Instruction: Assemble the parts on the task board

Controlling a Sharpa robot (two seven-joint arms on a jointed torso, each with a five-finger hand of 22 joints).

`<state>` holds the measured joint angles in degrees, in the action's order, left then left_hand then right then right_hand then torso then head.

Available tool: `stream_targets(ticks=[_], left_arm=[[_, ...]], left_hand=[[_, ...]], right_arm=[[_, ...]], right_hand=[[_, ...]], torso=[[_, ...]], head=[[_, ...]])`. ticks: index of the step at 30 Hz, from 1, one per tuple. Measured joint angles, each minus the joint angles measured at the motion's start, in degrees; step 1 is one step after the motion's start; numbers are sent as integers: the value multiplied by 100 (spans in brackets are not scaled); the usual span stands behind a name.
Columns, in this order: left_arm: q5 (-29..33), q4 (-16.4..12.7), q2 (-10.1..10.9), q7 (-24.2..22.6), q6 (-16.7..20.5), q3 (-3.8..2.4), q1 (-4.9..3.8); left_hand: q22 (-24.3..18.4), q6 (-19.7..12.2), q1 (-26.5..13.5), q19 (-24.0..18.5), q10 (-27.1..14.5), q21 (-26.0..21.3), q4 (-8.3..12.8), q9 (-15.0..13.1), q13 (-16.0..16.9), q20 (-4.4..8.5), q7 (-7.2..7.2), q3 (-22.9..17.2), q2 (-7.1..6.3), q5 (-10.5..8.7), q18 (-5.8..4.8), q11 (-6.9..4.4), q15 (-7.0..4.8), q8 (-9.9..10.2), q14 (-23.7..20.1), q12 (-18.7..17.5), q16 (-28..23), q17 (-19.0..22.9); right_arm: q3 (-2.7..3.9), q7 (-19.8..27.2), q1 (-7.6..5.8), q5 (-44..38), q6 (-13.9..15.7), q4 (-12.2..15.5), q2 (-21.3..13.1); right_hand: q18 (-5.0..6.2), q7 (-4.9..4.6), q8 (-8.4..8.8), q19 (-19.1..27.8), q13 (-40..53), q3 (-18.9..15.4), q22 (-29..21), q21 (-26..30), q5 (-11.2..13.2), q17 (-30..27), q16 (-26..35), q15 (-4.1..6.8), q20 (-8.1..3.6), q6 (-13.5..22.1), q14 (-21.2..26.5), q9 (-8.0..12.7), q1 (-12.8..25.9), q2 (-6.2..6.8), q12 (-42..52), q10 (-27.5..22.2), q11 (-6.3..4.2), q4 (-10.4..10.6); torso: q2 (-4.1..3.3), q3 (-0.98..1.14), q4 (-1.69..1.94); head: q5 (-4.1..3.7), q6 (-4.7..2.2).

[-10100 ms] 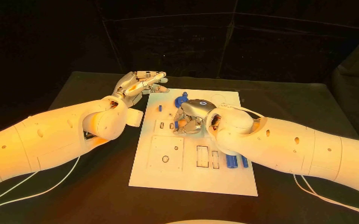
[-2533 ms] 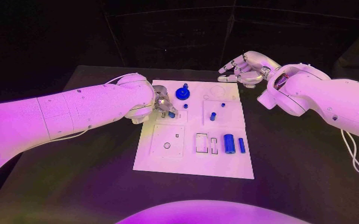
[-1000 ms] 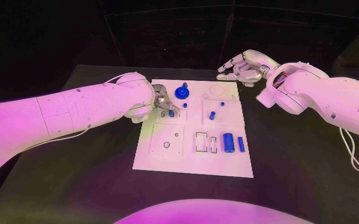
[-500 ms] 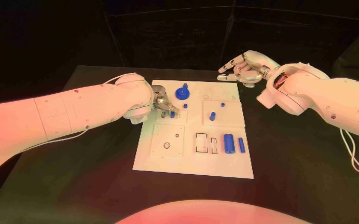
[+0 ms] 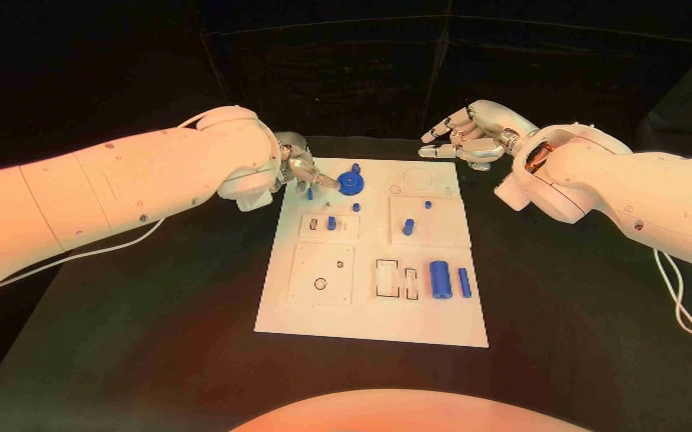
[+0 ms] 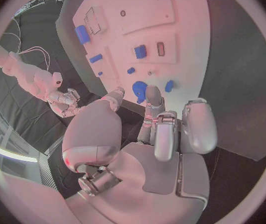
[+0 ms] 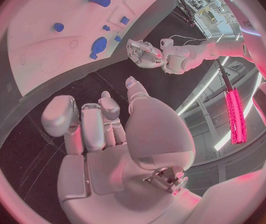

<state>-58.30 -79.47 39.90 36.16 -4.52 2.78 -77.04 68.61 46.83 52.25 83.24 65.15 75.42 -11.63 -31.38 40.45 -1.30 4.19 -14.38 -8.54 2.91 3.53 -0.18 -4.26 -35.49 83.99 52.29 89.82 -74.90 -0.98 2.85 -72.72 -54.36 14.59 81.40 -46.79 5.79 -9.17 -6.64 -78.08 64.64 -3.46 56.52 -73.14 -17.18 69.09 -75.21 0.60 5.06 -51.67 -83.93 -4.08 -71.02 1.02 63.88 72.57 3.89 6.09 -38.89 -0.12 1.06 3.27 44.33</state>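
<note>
The left hand point(image 5: 299, 173) hovers at the task board's point(image 5: 368, 322) far left corner, fingers loosely spread and grasping nothing, with a small blue peg point(image 5: 309, 193) and the blue round part point(image 5: 352, 182) just beside its fingertips. The right hand point(image 5: 469, 136), also released, hangs off the far right corner, well apart from the parts, so the left is the nearer

Dim room, black backdrop — warm light falls from above on the board point(image 5: 372, 297). Wrist views bend straight edges; bright strip lamps glare at their rims.
</note>
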Motion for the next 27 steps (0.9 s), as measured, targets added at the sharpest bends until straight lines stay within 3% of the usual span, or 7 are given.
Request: stream_targets(ticks=[5, 9, 11, 16, 19, 27], left_arm=[[157, 575, -100, 7, -486, -42, -266], [244, 999, -277, 23, -875, -43, -328], [274, 1197, -390, 27, -1052, -11, -341], [293, 1656, -663, 27, -1355, 116, -335], [292, 1906, -808, 20, -1470, 177, -281], [257, 2344, -1109, -82, -1588, 222, -117]], left_hand=[[-69, -39, 255, 23, 4, -64, -127, 290, -66, -80, 65, 488, 129, 0, 0, 81, 50, 204, 7, 29, 0, -3], [-61, 19, 335, 23, 59, -64, -180, 381, 6, -80, 72, 635, 210, 0, 0, 70, 50, 240, 8, 110, 0, -4], [-33, 69, 406, 36, 109, -64, -198, 428, 51, -93, 61, 728, 282, 0, 0, 65, 50, 240, 8, 185, 0, -5], [25, 120, 499, 43, 153, -64, -236, 502, 133, -100, 51, 845, 376, 0, 0, 61, 49, 241, 7, 275, 0, -4], [43, 162, 538, 43, 181, -37, -244, 524, 155, -100, 51, 884, 414, 0, 0, 48, 49, 261, 7, 291, 0, -4], [109, 203, 632, 43, 214, -7, -244, 565, 202, -99, 51, 948, 509, -1, 0, 40, 49, 261, 7, 357, 0, -4]], right_arm=[[0, 0, 1, 0, -2, -32, 29], [0, 0, 1, 0, -5, -48, 46], [-1, 0, 1, 0, -7, -58, 58], [-1, 0, 1, 0, -13, -74, 89], [-1, 0, 1, -4, -17, -79, 102], [-1, 0, 2, -29, -26, -90, 123]], right_hand=[[0, 0, 0, 0, 0, 0, 0, 0, 0, 0, 0, 0, 0, 0, 0, 0, 0, 0, 0, 0, 0, 0], [0, 0, 0, 0, 0, 0, 0, 0, 0, 0, 0, 0, 0, 0, 0, 0, 0, 0, 0, 0, 0, 0], [0, 0, 0, 0, 1, 0, 0, 0, 0, 0, 0, 0, 0, 0, 0, 0, 0, 0, 0, 0, 0, 0], [-1, 0, 0, 0, 0, 0, 0, 0, 0, 0, 0, 0, 0, 0, 0, 0, 0, 0, 0, 0, 0, 0], [-1, 0, 0, 0, 1, 0, 0, 0, 0, 0, 0, 0, 0, 0, 0, 0, 0, 0, 0, 0, 0, 0], [-1, 0, 0, 0, 1, 0, 1, 0, 0, 0, 0, 0, 0, 0, 0, 0, 0, 0, 0, 0, 0, 0]], torso=[[-1, 3, -3], [-7, 3, -5], [-10, 2, -5], [-12, -1, -5], [-12, -2, -5], [-10, -1, -5]], head=[[6, -29], [11, -52], [11, -53], [38, -49], [53, -43], [55, -30]])
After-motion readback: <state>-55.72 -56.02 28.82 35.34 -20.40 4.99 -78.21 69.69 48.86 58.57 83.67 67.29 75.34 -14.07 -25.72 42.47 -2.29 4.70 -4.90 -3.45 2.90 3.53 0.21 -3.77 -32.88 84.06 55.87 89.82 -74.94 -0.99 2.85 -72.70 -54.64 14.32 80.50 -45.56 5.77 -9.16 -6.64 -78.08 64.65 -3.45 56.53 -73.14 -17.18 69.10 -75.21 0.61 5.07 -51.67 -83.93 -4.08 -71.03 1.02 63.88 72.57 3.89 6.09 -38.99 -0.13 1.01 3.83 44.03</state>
